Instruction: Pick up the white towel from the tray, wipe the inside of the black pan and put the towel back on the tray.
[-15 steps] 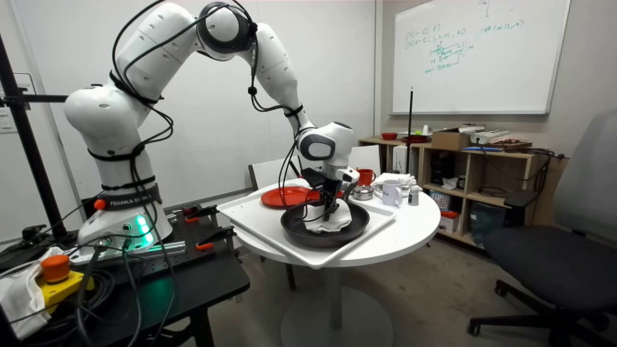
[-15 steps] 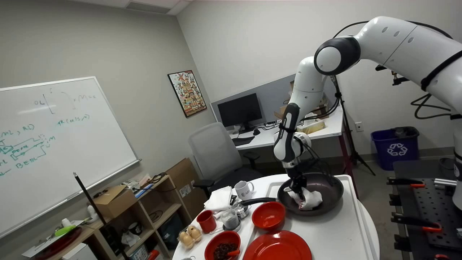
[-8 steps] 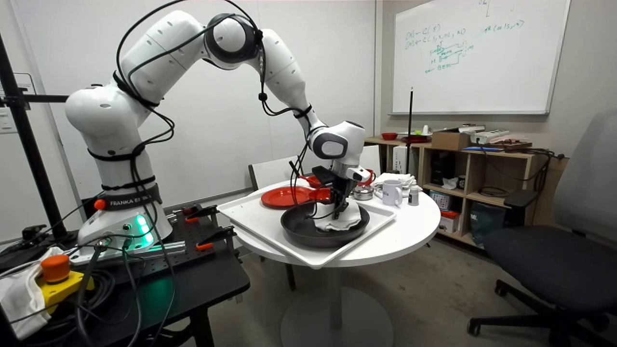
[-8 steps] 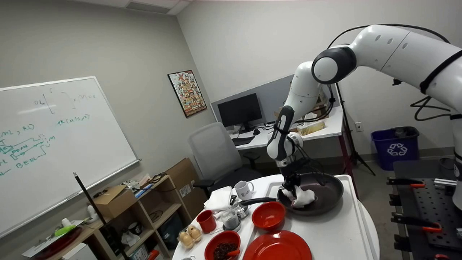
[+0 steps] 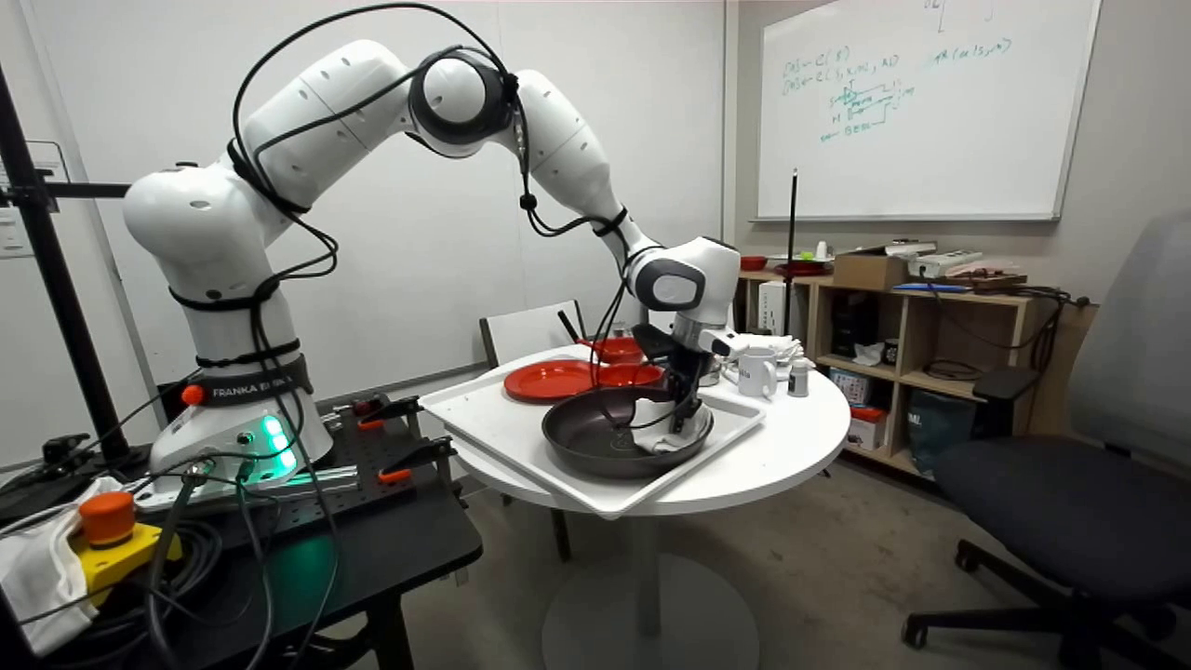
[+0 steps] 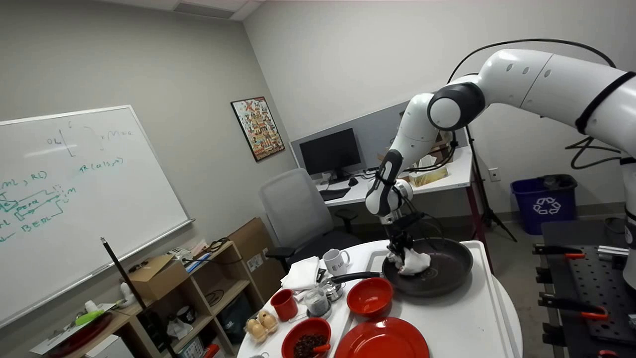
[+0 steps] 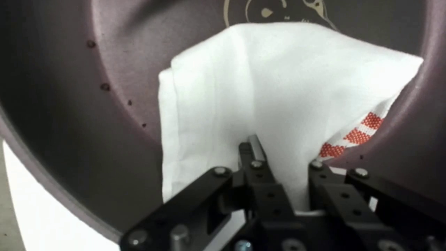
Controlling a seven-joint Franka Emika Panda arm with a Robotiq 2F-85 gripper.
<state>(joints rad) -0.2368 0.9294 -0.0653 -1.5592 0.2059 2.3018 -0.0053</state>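
My gripper (image 7: 286, 158) pinches the white towel (image 7: 292, 80) inside the black pan (image 6: 449, 271)

I work the arm (image 5: 372, 102) from far away, and in both exterior views I see it reach down into the pan. My 2 fingers (image 7: 270, 197) are squeezed on a bunched bit of the towel, with white cloth showing between them. The towel lies in the pan, on the side near the long dark handle (image 6: 355, 277). Much of it is spread on the pan's floor, and 1 corner points at the pan's side. Red and white stripes (image 7: 357, 136) run along part of its edge. In the wrist view I can see small dark specks (image 7: 105, 86) on the inside of the pan.

The pan sits on the white tray (image 6: 462, 323), and the tray rests on a round white table (image 5: 805, 447). A red bowl (image 6: 370, 297) is just beside the pan, and a red plate (image 6: 382, 343) is near that bowl. Near the end of the handle stands a white mug (image 6: 336, 262). Elsewhere on the table I see a red mug (image 6: 284, 304), some eggs (image 6: 258, 329) and a bowl of dark bits (image 6: 309, 325).
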